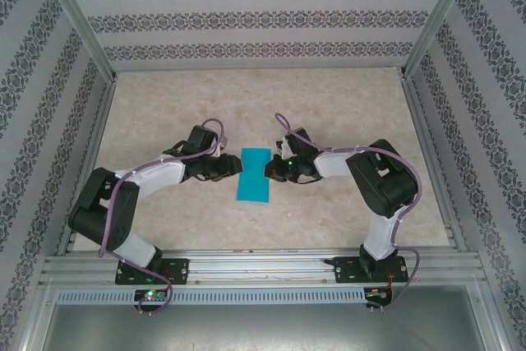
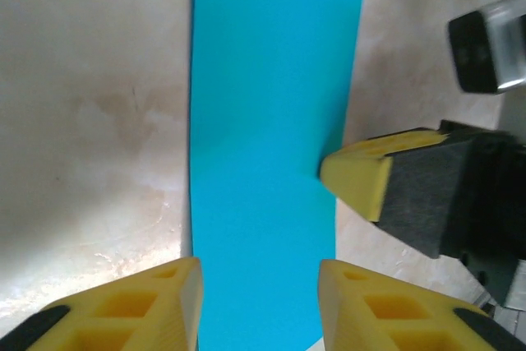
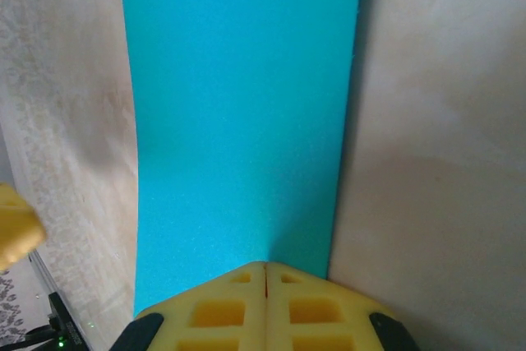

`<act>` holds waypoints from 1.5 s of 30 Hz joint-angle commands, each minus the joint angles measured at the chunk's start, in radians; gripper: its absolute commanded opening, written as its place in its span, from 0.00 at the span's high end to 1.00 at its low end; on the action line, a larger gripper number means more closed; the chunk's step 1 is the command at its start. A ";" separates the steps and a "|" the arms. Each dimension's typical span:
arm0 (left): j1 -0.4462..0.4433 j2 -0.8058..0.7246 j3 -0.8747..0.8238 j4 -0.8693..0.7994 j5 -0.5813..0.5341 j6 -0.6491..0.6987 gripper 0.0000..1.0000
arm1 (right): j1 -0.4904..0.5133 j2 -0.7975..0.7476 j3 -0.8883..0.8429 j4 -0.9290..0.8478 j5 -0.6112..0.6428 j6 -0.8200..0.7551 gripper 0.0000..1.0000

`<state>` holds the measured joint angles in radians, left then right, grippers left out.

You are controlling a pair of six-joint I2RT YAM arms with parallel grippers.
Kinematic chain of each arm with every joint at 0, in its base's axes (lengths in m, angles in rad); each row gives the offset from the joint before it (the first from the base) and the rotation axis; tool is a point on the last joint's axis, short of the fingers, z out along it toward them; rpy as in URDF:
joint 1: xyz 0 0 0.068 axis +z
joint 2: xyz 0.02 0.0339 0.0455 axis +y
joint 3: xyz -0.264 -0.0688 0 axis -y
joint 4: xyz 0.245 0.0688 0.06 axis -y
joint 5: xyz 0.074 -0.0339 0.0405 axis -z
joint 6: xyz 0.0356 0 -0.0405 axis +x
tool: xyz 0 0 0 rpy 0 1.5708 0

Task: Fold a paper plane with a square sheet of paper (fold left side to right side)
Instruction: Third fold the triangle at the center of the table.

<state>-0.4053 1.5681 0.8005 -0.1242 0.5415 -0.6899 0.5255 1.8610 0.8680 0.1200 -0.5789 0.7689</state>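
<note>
The square sheet of paper (image 1: pixel 254 174), doubled into a narrow strip, lies flat on the table (image 1: pixel 164 113) between the arms, with the clenched right gripper (image 3: pixel 265 273) bearing on one long edge, apparently to pin it, and the left gripper (image 2: pixel 259 277) parted, empty, over the opposite edge.

One teal paper sheet (image 1: pixel 254 174); two claws: left claw (image 2: pixel 259 285), right claw (image 3: pixel 265 273); one table (image 1: pixel 345 113)
</note>
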 commanded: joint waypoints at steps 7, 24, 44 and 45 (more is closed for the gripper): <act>-0.024 0.112 0.044 -0.034 0.064 -0.019 0.62 | -0.009 0.000 -0.030 -0.090 0.012 -0.043 1.00; -0.024 0.191 0.032 0.067 0.154 -0.060 0.65 | -0.010 0.007 -0.024 -0.091 0.002 -0.048 1.00; -0.021 0.136 0.019 0.116 0.111 -0.096 0.63 | -0.010 0.002 -0.028 -0.089 -0.005 -0.057 1.00; -0.021 0.134 0.020 0.119 0.108 -0.096 0.63 | -0.010 0.002 -0.029 -0.089 -0.004 -0.057 1.00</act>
<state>-0.4198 1.7378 0.8307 -0.0364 0.6685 -0.7727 0.5251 1.8610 0.8680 0.1200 -0.5892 0.7326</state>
